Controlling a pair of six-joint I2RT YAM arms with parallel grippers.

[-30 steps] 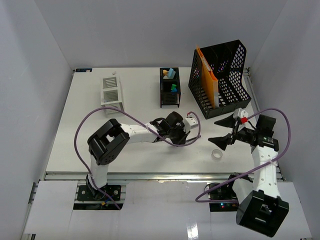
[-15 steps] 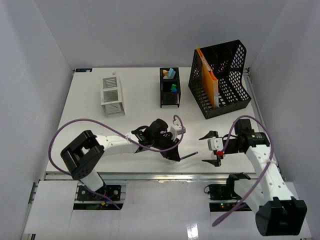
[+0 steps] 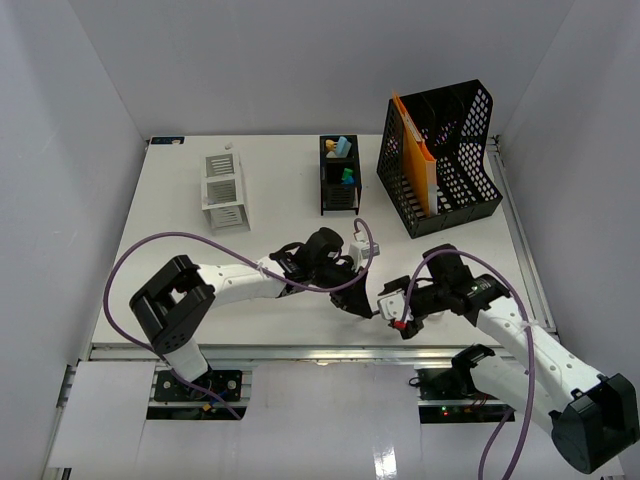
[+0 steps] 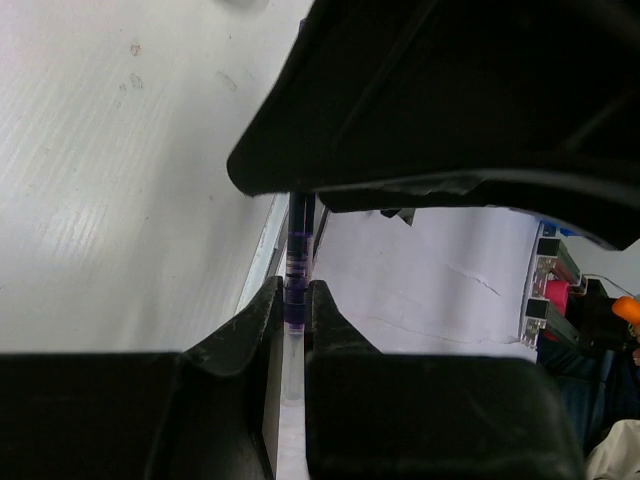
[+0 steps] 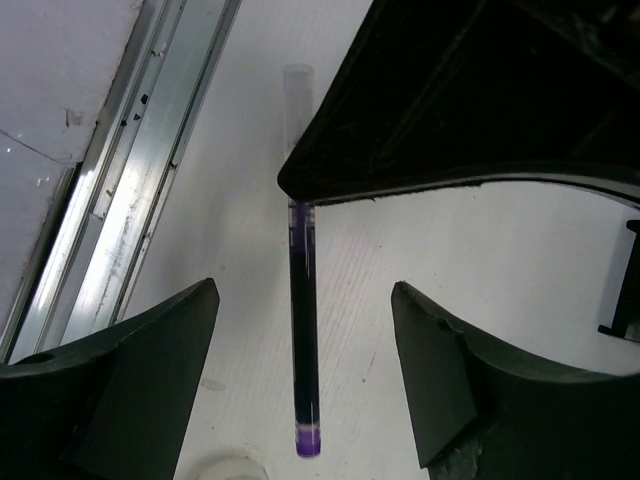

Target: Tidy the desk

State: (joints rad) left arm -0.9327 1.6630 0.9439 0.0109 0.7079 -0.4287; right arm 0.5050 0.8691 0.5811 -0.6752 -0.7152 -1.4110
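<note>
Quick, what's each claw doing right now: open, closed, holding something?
Left claw: closed, holding the purple pen.
Right claw: open, with a finger on either side of that pen, not touching it.

Both arms look like twins tbh: the left arm (image 3: 235, 282) and right arm (image 3: 535, 350) have white tube links with chunky black joint housings, and a purple cable (image 3: 180, 235) loops off each. The right gripper (image 5: 305, 290) has matte black fingers (image 5: 130, 390), plus a little red tab (image 3: 398, 322) on a white block.
</note>
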